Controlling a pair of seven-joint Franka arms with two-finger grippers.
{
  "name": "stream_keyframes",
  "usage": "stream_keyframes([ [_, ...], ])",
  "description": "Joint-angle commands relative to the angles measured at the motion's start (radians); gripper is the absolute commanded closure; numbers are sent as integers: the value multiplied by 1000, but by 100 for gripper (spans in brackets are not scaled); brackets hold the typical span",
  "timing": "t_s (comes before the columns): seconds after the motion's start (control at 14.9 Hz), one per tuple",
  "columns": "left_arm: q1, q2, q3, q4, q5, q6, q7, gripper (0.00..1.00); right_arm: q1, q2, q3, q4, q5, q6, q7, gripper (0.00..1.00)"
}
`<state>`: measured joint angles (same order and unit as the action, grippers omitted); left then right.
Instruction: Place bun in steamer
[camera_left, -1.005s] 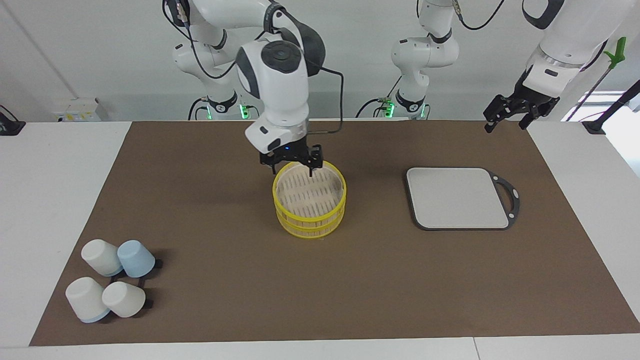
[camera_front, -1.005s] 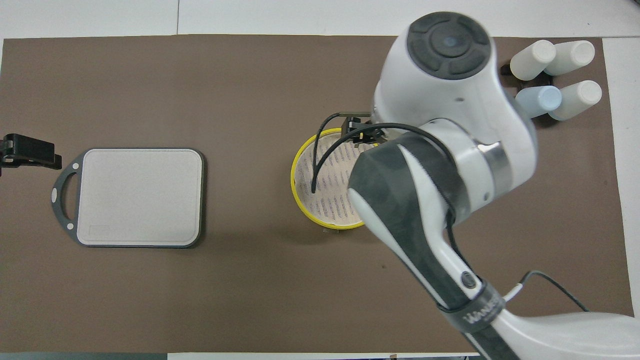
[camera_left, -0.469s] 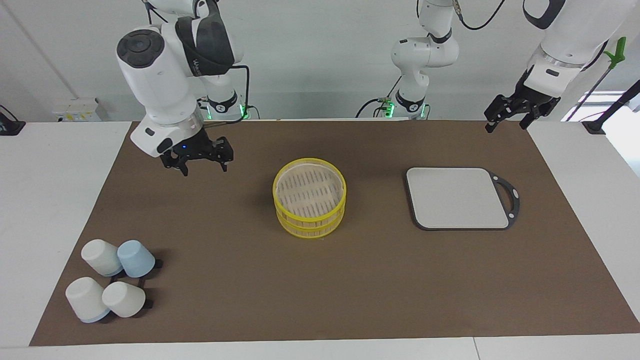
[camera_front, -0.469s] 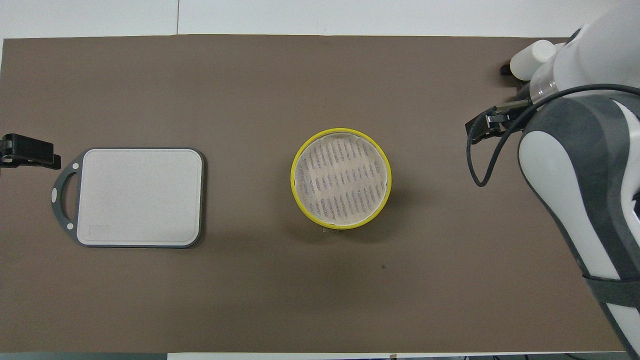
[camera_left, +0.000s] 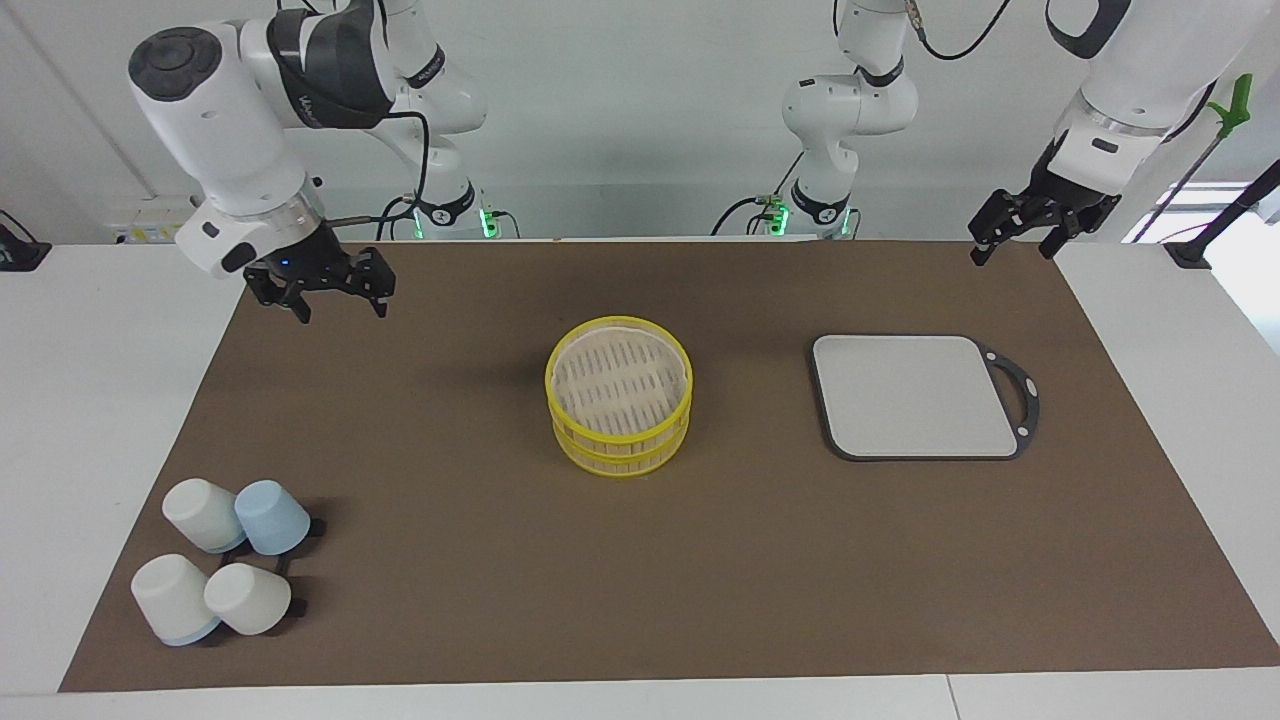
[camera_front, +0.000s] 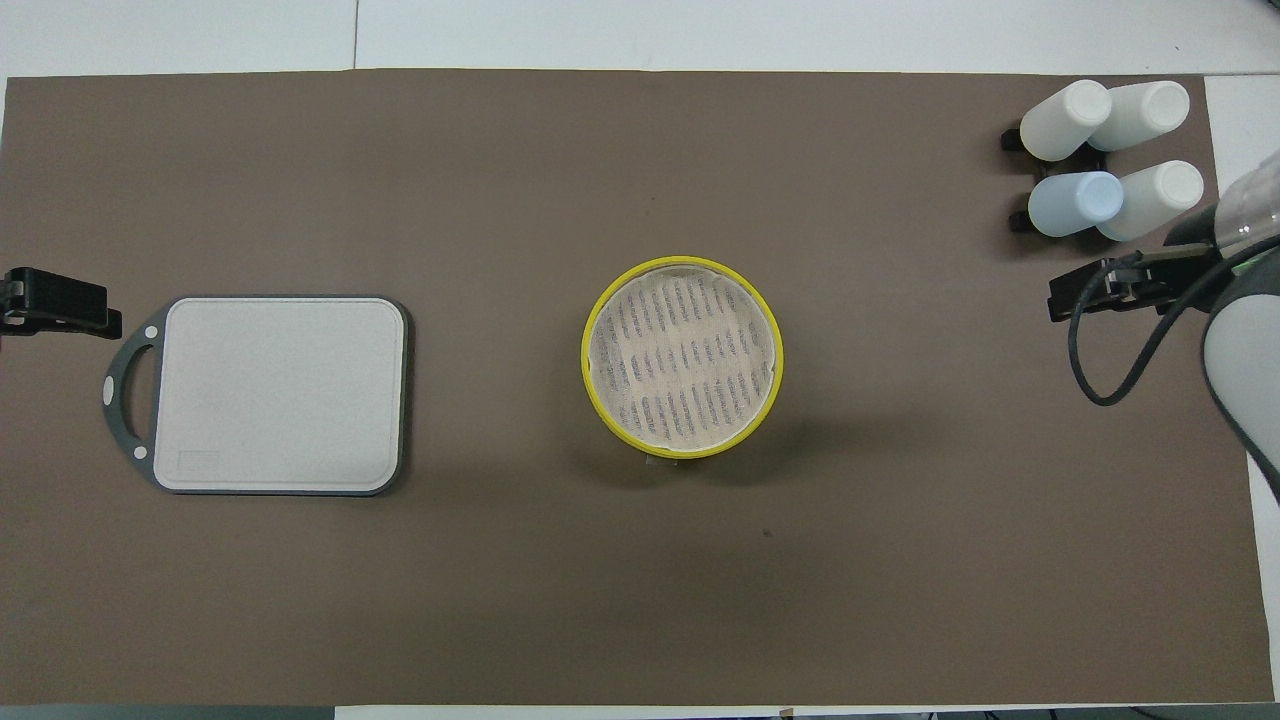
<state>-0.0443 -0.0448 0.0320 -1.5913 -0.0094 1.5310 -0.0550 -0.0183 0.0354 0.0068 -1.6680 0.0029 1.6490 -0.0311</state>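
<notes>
White walls back a white tabletop (camera_left: 90, 420) that is covered almost from edge to edge by a brown mat (camera_left: 700, 560). At the middle of the mat a yellow-rimmed steamer (camera_left: 619, 397) of two stacked tiers is seen, its pale slatted floor bare in the overhead view (camera_front: 682, 356). No bun can be made out in either view, neither in the steamer nor on the mat.

A flat grey tray (camera_left: 915, 396) with a dark handle is laid toward the left arm's end of the table, well apart from the steamer. Four cups (camera_left: 225, 570), three white and one pale blue, are grouped at the corner of the mat farthest from the robots, at the right arm's end (camera_front: 1105, 150).

The right gripper (camera_left: 334, 300) is held in the air near the middle of the mat's side, at the right arm's end. Its fingers are spread apart and nothing is held between them. In the overhead view it (camera_front: 1095, 292) is seen at the mat's edge just beside the cups.

The left gripper (camera_left: 1012, 245) is raised over the middle of the mat's other side, by the left arm's end, where that arm waits. Its fingers are also spread, with nothing between them.
</notes>
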Motion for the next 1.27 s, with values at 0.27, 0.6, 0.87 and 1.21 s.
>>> stream_keyframes([
  [0.27,11,-27,-4,-29,-7,0,10,0,-43,-3,15,1,3,18,-16,0],
  [0.6,11,-27,-4,-30,-7,0,10,0,-57,-3,15,-1,3,21,-16,0],
  [0.87,12,-27,-4,-29,-7,0,10,0,-63,-3,15,-3,3,18,-18,0],
  [1.21,11,-27,-4,-29,-7,0,10,0,-63,-5,15,-3,2,17,-20,0],
])
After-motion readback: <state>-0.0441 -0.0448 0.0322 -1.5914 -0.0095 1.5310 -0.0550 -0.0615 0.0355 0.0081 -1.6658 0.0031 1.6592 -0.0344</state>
